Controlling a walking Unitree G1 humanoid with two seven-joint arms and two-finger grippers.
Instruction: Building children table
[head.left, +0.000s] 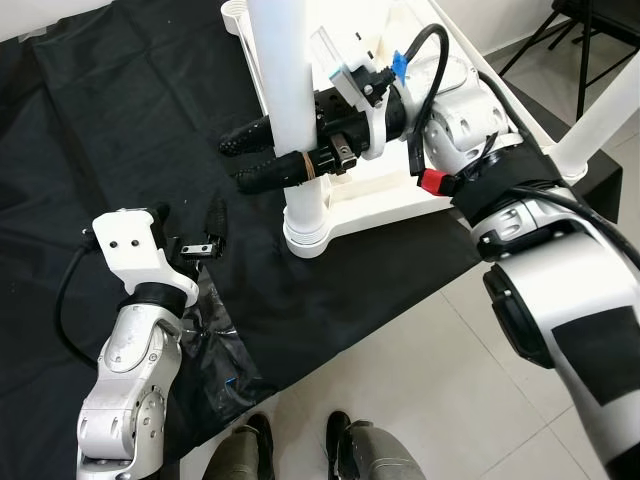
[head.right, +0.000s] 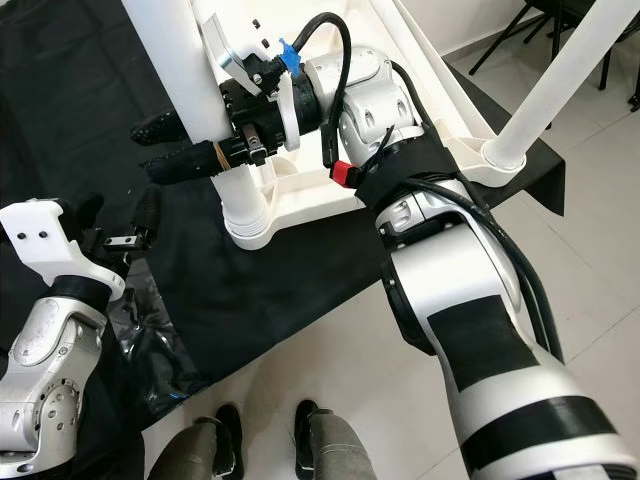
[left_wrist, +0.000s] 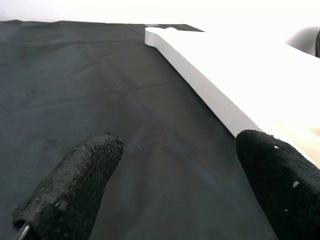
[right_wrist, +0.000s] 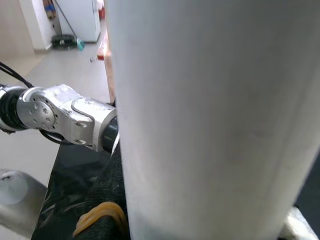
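Note:
The white children's table (head.left: 385, 200) lies upside down on a black cloth (head.left: 120, 120). One white leg (head.left: 288, 90) stands upright in its round socket (head.left: 305, 235) at the near corner. My right gripper (head.left: 236, 163) is shut on this leg, one black finger on each side, and the leg (right_wrist: 210, 115) looms close in the right wrist view. A second leg (head.right: 560, 80) stands at the far right corner. My left gripper (head.left: 208, 232) hovers low over the cloth left of the table, open with nothing in it. Its fingers (left_wrist: 85, 185) point along the table's edge (left_wrist: 210, 95).
A person's shoes (head.left: 300, 445) stand on the tiled floor (head.left: 420, 370) just below the cloth's near edge. Crumpled dark plastic (head.left: 215, 350) lies on the cloth by my left arm. Black chair legs (head.left: 570, 35) stand at the back right.

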